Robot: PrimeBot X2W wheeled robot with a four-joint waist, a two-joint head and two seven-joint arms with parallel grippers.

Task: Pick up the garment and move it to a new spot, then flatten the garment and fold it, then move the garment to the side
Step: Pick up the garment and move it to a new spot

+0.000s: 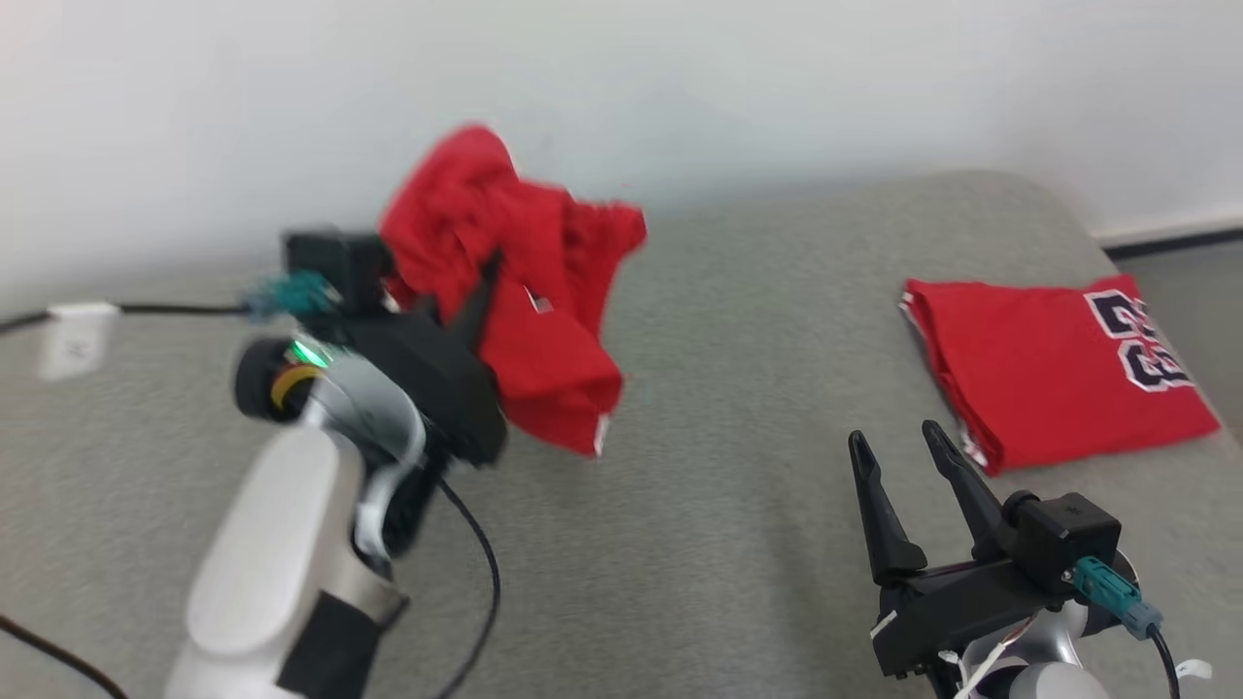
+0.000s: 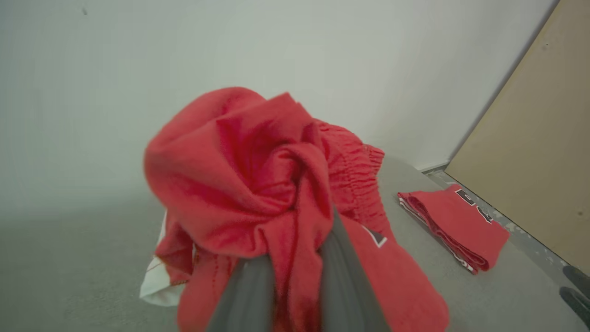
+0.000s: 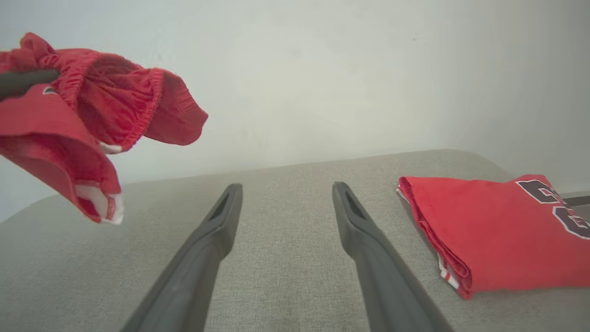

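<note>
Our left gripper (image 1: 481,291) pinches the crumpled red fabric garment (image 1: 544,359) aloft, at ten o'clock from our right gripper (image 1: 894,433), fingers wide and empty.

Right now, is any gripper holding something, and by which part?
The left gripper holds the red garment by a bunched fold; the right gripper is open and empty.

Grey surface (image 1: 738,408) bare through middle: wide open lane between red shorts (image 1: 524,291) at left and folded jersey (image 1: 1049,369) at right. Shorts hang clear above surface, room beneath. Jersey blocks near right edge. Far left: cable (image 1: 175,309), white tag (image 1: 73,340). Behind: wall (image 1: 777,78).
</note>
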